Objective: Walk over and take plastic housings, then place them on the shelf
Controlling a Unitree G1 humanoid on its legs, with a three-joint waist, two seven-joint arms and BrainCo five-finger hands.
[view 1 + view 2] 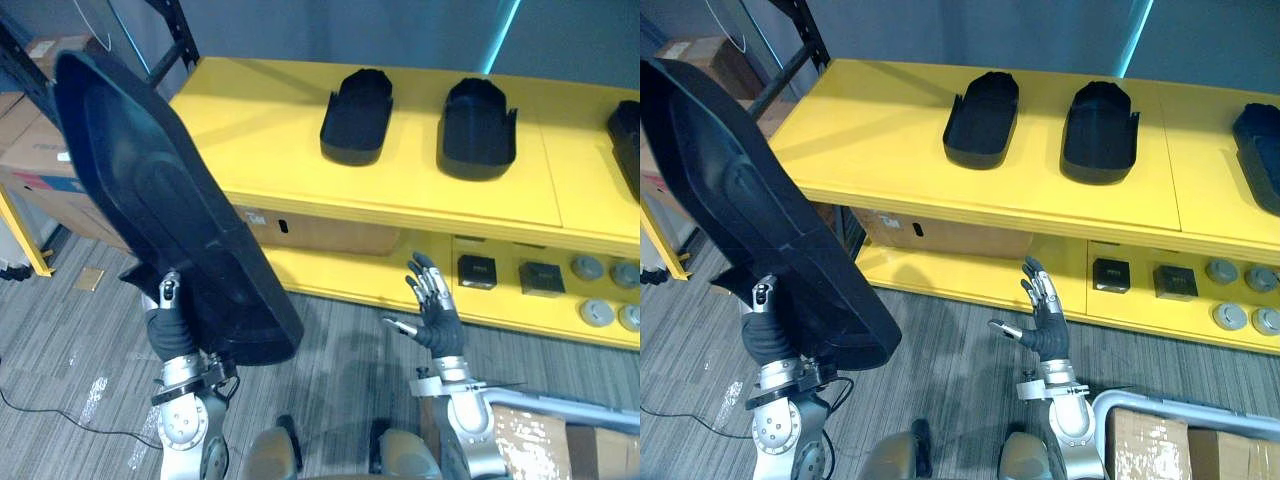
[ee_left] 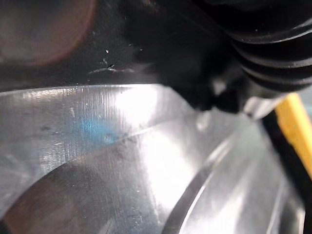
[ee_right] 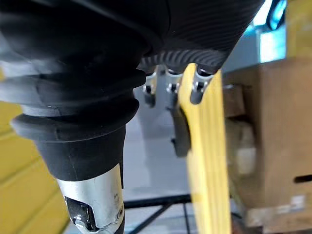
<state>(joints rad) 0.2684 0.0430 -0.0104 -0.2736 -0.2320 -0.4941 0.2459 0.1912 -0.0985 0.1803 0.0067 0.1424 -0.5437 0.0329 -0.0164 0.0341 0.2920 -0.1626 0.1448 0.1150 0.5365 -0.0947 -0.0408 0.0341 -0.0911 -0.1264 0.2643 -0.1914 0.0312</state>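
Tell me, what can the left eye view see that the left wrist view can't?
Left eye view: the yellow shelf with three housings on top, and the open right hand raised in front of its lower level.
Left wrist view: fine scratches and a blue glint on shiny silver metal, seen from very close.
Both: the big housing and the left hand that holds it up, thumb on its face.

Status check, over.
Left hand gripping large black plastic housing. Right hand open, empty. Yellow shelf straight ahead, nothing between.
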